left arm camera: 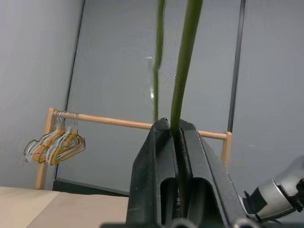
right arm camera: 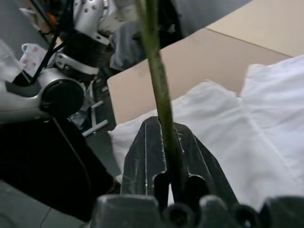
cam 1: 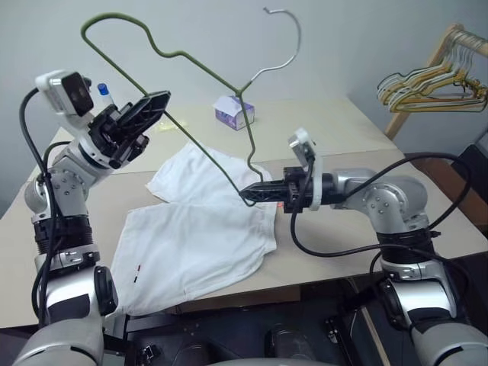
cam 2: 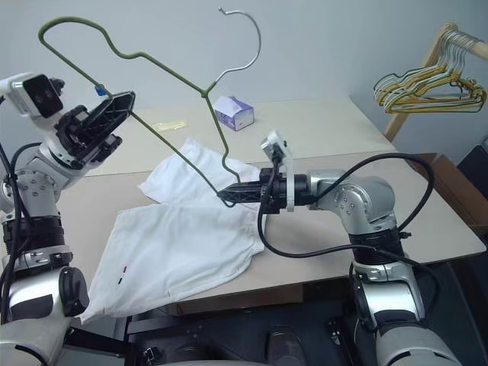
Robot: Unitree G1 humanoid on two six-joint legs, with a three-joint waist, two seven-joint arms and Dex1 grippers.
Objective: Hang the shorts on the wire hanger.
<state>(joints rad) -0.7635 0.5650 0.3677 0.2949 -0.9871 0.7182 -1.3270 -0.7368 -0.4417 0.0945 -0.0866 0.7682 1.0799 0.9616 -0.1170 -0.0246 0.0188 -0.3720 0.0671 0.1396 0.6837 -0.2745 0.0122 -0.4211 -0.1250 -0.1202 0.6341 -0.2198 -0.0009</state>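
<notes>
The white shorts [cam 1: 194, 240] lie spread flat on the beige table [cam 1: 320, 137], with a small red mark near the hem closest to me. The wire hanger [cam 1: 210, 71], thin olive-green wire with a grey hook, is held tilted in the air above them. My left gripper [cam 1: 156, 103] is raised at the left and is shut on the hanger's long straight wire, which runs between its fingers [left arm camera: 156, 142]. Low over the shorts' waistband, my right gripper [cam 1: 248, 196] is shut on the hanger's lower corner, and the wire passes between its fingertips [right arm camera: 152, 137].
A small purple and white tissue box [cam 1: 234, 113] stands at the back of the table. A wooden rack with a bunch of yellow and white hangers [cam 1: 435, 84] stands at the far right. A pale yellow strip [cam 2: 168, 126] lies behind the shorts.
</notes>
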